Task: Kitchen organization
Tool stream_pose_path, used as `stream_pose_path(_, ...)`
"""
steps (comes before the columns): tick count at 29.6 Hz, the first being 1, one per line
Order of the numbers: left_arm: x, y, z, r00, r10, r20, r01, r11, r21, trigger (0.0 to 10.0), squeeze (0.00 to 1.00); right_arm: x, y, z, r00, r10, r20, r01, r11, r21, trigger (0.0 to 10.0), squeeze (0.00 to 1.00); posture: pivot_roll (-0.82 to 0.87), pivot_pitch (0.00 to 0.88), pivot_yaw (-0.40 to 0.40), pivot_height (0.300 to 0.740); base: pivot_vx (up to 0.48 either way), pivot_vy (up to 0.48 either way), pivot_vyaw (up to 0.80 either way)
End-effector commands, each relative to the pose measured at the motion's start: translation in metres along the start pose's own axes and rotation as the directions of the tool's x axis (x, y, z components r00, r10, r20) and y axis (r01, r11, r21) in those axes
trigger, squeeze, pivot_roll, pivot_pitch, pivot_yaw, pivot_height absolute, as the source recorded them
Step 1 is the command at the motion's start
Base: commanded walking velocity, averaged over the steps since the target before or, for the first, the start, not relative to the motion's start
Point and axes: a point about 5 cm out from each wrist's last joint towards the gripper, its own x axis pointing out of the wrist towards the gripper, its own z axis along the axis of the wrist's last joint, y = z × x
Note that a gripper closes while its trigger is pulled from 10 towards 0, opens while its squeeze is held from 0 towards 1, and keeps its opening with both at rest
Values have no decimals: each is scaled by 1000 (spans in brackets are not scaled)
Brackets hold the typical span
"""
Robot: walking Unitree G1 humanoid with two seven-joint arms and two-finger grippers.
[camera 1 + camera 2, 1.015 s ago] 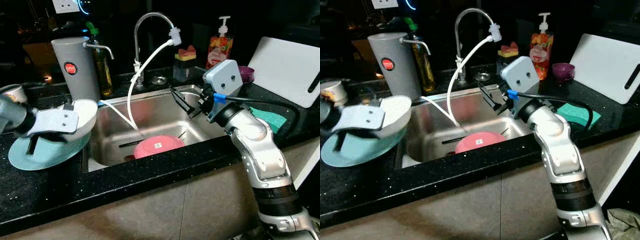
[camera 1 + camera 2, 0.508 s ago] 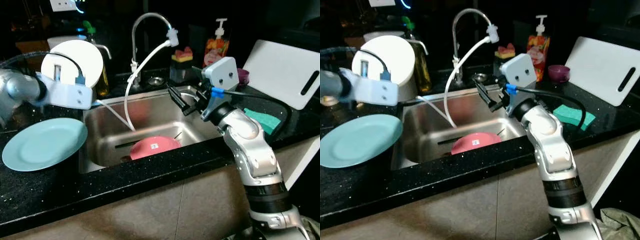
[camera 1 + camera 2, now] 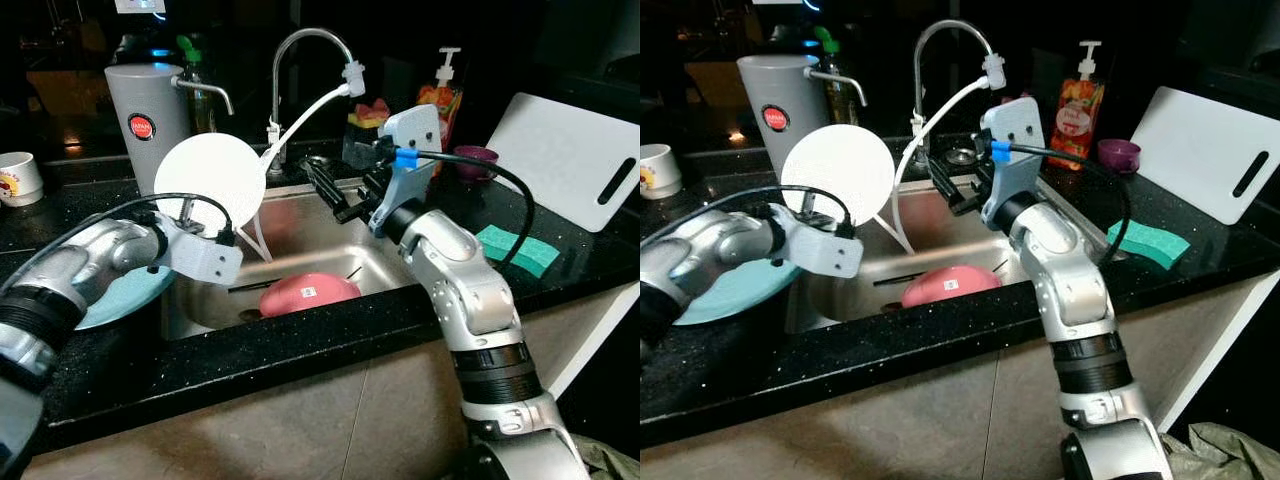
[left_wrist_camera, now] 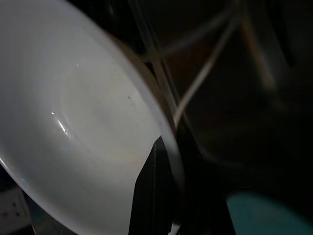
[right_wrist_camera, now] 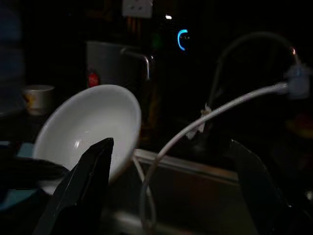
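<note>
My left gripper [image 3: 188, 212] is shut on the lower rim of a white bowl [image 3: 210, 178], which it holds on edge above the sink's left side. The left wrist view has the bowl's inside [image 4: 83, 132] with one black finger [image 4: 152, 196] across the rim. A teal plate [image 3: 128, 294] lies on the counter under my left arm, partly hidden. A pink dish [image 3: 308, 293] lies upside down in the steel sink [image 3: 300, 225]. My right gripper [image 3: 328, 192] hangs open over the sink's back edge, facing the white bowl [image 5: 88, 131], with nothing between its fingers [image 5: 83, 191].
A faucet [image 3: 300, 60] with a white hose [image 3: 300, 115] arches over the sink. Behind stand a grey canister [image 3: 148, 108], an oil bottle [image 3: 203, 95], a soap dispenser [image 3: 442, 95] and a purple bowl [image 3: 470, 158]. A white cutting board [image 3: 560, 145], green sponge [image 3: 518, 250] and cup [image 3: 20, 178] flank them.
My left gripper has lifted the white bowl off the teal plate, turned it on edge and carried it right toward the sink. The right gripper has shifted slightly left over the sink.
</note>
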Motion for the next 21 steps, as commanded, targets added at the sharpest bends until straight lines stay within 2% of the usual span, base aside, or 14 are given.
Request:
stream_pose_path(1, 3, -3, 8, 1000, 19, 15, -19, 1000, 3, 10000, 0, 6, 2, 3, 1000, -9, -10, 9, 1000, 3, 10000, 0, 138, 66, -40, 740, 0, 0, 0)
stream_pose_path(3, 8, -4, 18, 998, 51, 46, -51, 999, -15, 10000, 0, 13, 7, 4, 999, -28, -14, 29, 999, 40, 10000, 0, 126, 66, -34, 740, 0, 0, 0)
stream_pose_path(6, 10, -3, 21, 996, 73, 50, -72, 997, -23, 10000, 0, 16, 12, 4, 1000, -25, -12, 26, 997, 66, 10000, 0, 124, 66, -33, 740, 0, 0, 0)
stream_pose_path(16, 12, 7, 23, 981, 192, 4, -192, 981, -31, 10000, 0, 19, 17, -13, 995, -31, -90, 45, 987, 155, 10000, 0, 129, 64, -35, 740, 0, 0, 0)
stream_pose_path(21, 11, 15, 24, 964, 265, -1, -265, 964, -23, 10000, 0, 21, 19, -20, 992, -35, -120, 47, 993, 104, 10000, 0, 131, 60, -39, 740, 0, 0, 0)
